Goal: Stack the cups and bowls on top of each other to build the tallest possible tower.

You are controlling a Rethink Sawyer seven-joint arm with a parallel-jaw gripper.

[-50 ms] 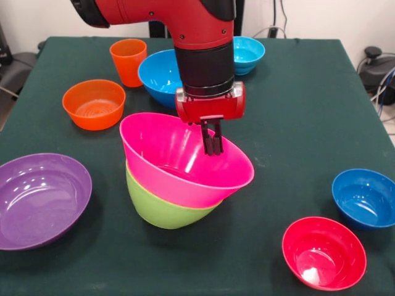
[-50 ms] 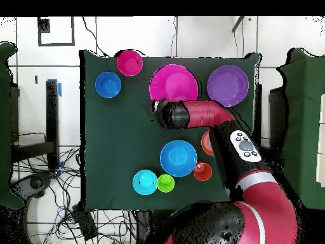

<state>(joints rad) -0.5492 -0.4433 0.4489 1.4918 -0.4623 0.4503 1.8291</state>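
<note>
Resting on a dark green table [image 1: 308,111], the bowls and cups are spread apart. At the front view's left edge a wide purple bowl [image 1: 40,200] is seen, with an orange bowl [image 1: 94,103] and an orange cup [image 1: 128,60] behind it. In the middle, a huge pink bowl [image 1: 182,163] is nested, tilted, in a lime green bowl [image 1: 163,206]. The gripper [image 1: 213,148] is shut inside the pink bowl, near its far wall. A large blue bowl [image 1: 159,77] and a small light blue bowl [image 1: 248,54] are set behind. At right, a red bowl [image 1: 324,251] and a small blue bowl [image 1: 365,197] are placed.
</note>
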